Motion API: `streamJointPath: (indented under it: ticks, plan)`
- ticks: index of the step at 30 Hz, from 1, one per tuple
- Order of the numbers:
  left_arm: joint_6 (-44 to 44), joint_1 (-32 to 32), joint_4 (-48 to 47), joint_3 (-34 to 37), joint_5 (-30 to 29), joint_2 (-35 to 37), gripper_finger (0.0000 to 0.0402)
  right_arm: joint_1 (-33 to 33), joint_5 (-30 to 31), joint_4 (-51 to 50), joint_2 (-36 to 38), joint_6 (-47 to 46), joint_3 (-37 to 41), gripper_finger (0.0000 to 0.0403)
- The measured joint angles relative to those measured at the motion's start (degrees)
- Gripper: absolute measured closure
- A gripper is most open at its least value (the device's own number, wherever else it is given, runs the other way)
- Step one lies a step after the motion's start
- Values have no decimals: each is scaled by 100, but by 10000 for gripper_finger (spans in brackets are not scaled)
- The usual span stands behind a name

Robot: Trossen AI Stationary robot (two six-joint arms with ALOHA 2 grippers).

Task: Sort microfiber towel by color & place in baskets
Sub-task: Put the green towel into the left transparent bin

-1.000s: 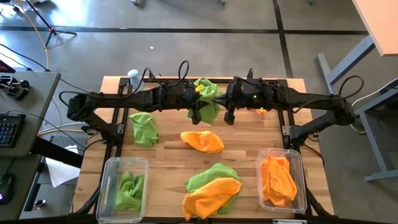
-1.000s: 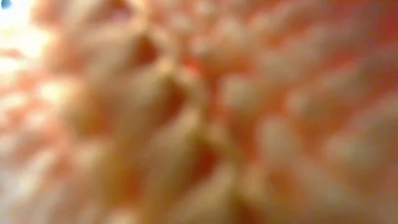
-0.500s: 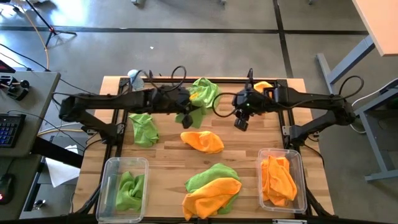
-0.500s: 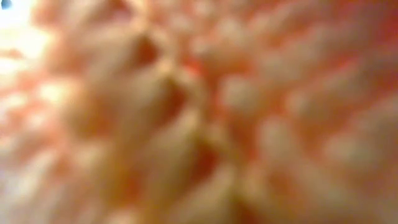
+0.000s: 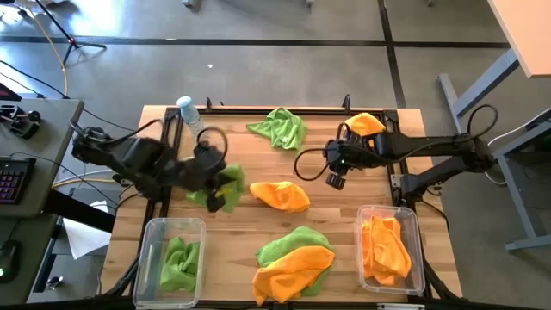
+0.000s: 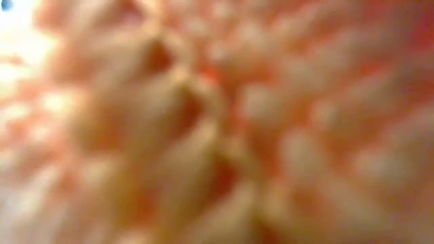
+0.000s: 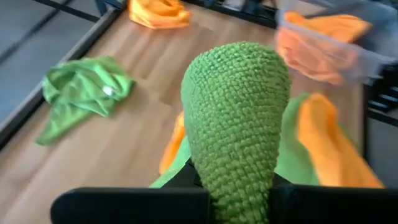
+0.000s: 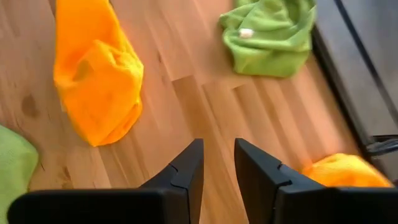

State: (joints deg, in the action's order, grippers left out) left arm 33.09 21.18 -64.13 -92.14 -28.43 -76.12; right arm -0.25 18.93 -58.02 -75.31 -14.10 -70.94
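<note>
**Observer:** What are you doing right now?

**Robot:** I am carrying a lime green towel (image 7: 236,118) in my left gripper (image 5: 215,194). My fingers are clamped on its lower part and the cloth is bulging up out of them in the left wrist view. From above, the gripper is sitting over the left side of the table (image 5: 232,228), just beyond the left basket (image 5: 151,234), which is already holding 1 green towel (image 5: 179,263).

**Observer:** How are you planning to finish this well?

**Robot:** I am judging that the towel needs to travel toward the near edge until it is hanging fully over that basket's opening. I should keep the trailing cloth clear of the rim, lower it in, and only then let go, so nothing drapes over the wall.

**Observer:** And your other arm?

**Robot:** My right gripper (image 5: 336,179) is hovering over the far right part of the table with nothing in it, its fingers only a narrow gap apart. An orange towel (image 5: 281,195) is lying on the wood near it toward the centre, another orange one (image 5: 365,123) is lying at the far right corner, and a green one (image 5: 280,127) is lying at the far edge.

**Observer:** What else is left?

**Robot:** A green and orange pile (image 5: 293,261) is waiting at the near edge between the 2 bins. The right basket (image 5: 418,232) is holding orange cloth (image 5: 383,250). The low camera is showing nothing but blurred orange fuzz pressed against it.
</note>
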Motion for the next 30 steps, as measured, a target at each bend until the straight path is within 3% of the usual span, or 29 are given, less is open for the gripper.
streamJointPath:
  ticks: [5,10,13,23,30]
  plan:
    - [1159,921,-1016,-632,-100,-240,401,0,-594,1126,312,-392,1349,350]
    - [2630,1776,-2132,-1295,314,-556,401,0,-1096,1749,617,-1047,2250,394]
    - [3550,2242,-2618,-1578,744,-730,401,0,-1203,1896,751,-1329,2485,398]
    - [5974,3500,-2206,-1600,2088,-1144,401,0,-1206,2530,989,-1288,2535,391]
    - [7045,4078,-1713,-1600,2259,-1475,401,-33,-1206,2867,1017,-1095,2535,391]
